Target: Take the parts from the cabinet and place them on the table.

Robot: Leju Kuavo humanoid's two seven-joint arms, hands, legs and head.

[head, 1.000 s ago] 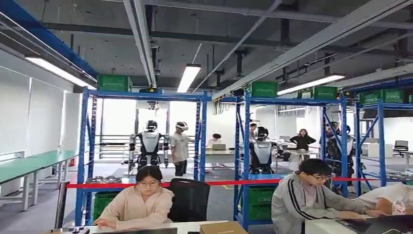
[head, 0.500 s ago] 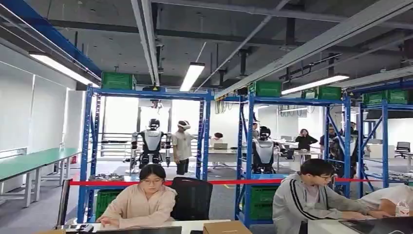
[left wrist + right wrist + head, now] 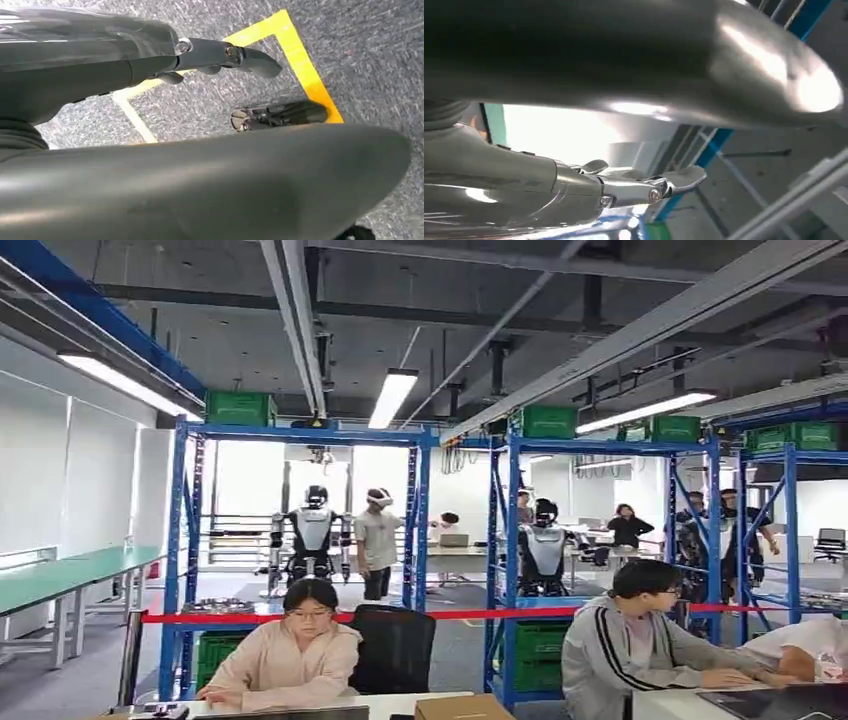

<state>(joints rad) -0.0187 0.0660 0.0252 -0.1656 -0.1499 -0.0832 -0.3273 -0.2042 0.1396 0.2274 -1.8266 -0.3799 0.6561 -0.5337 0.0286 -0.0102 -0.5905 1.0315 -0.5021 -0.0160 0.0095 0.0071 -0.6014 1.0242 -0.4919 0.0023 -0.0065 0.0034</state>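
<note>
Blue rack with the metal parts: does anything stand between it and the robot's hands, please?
Yes. A red tape crosses in front of the blue rack, and a desk with a seated person stands nearer.

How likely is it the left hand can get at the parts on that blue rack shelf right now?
Probably not. The left hand hangs down over the carpet and yellow floor tape, while the blue rack stands well off behind the red barrier tape and seated people.

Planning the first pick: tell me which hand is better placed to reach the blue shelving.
Right, probably: the right hand is empty and faces a blue rack, while the left hand, also empty, hangs over the floor.
</note>
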